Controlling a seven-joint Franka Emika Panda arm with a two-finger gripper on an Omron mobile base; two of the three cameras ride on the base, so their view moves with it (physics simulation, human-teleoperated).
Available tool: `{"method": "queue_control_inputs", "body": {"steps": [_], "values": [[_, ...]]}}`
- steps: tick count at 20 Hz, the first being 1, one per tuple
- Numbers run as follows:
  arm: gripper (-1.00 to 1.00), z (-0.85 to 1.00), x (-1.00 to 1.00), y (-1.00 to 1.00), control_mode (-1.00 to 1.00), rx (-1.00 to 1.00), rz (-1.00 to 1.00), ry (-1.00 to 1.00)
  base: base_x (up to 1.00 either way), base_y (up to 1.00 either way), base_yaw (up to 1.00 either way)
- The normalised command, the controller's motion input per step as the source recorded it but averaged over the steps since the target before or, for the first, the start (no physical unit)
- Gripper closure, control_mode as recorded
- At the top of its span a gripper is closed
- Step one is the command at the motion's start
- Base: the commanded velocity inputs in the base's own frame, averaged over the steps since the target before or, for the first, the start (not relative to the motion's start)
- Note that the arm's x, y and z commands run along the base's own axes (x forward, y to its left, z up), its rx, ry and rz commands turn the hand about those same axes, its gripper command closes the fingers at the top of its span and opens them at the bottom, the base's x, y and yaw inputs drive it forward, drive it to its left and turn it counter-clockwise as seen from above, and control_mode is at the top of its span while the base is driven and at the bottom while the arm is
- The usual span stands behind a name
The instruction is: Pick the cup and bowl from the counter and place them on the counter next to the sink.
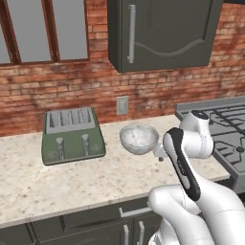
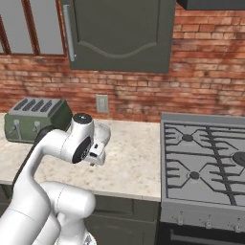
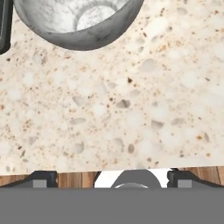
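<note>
Gripper (image 3: 112, 178) jaws stand spread wide, the two dark fingertips (image 3: 41, 178) far apart at the bottom of the hand view with nothing between them; it looks straight down at bare speckled stone, near the front edge, where a strip of wooden floor (image 3: 74, 178) shows beyond the counter lip.

Largest to smallest: the brick wall (image 1: 57, 86) runs behind everything, with a dark upper cabinet (image 1: 162, 33) and a window (image 1: 43, 28) mounted on it. The counter (image 1: 72, 177), beige and speckled, stretches below with dark cabinet fronts (image 1: 86, 225) under it. The gas stove (image 2: 206, 167) shows in large part from the right base view, its right side cut off, while the left base view catches only a corner of it behind the arm. The green four-slot toaster (image 1: 72, 135) sits whole in the left base view, to the left of the bowl; the right base view shows most of it past the arm's elbow.

The bowl (image 1: 139, 139), silvery with a pale mottled inside, stands upright on the counter between toaster and stove, just beside the arm's wrist. In the hand view only its lower rim and part of its inside appear at the top edge, apart from the fingertips. A wall outlet (image 1: 123, 105) sits above it on the brick
</note>
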Motion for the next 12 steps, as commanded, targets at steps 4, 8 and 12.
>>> {"method": "queue_control_inputs", "body": {"steps": [4,8,12], "values": [[-1.0,0.0,0.0,0.0,1.0,0.0,0.0,0.0,0.0,0.0,0.0],[-1.0,-0.03,0.2,0.05,-1.0,0.0,0.0,0.0,0.0,0.0,0.0],[-1.0,-0.01,0.65,0.01,-1.0,0.0,0.0,0.0,0.0,0.0,0.0]]}}
